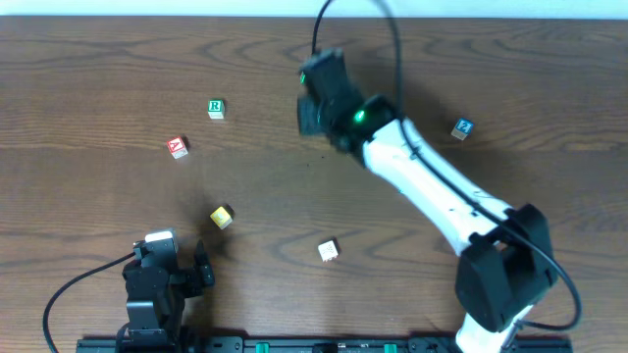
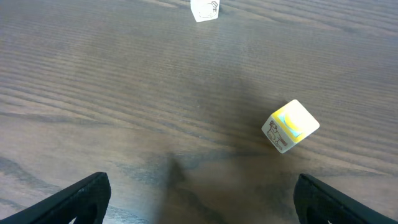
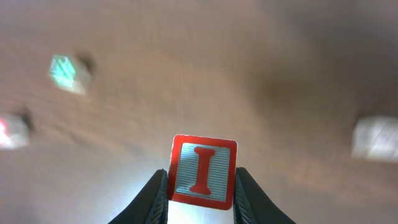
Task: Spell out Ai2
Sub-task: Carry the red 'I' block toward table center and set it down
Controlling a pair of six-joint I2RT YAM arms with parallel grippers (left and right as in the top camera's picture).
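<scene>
Red I block clamped in right gripper.
Left gripper spread open just beside yellow block; white block beyond yellow block, letter seemingly unreadable.

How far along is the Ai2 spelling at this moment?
Done: nothing is lined up yet; the red A block lies on its own. In hand: the right gripper clamps the red I block. Left: setting I beside A, then adding a 2. The left gripper is open and empty.
</scene>
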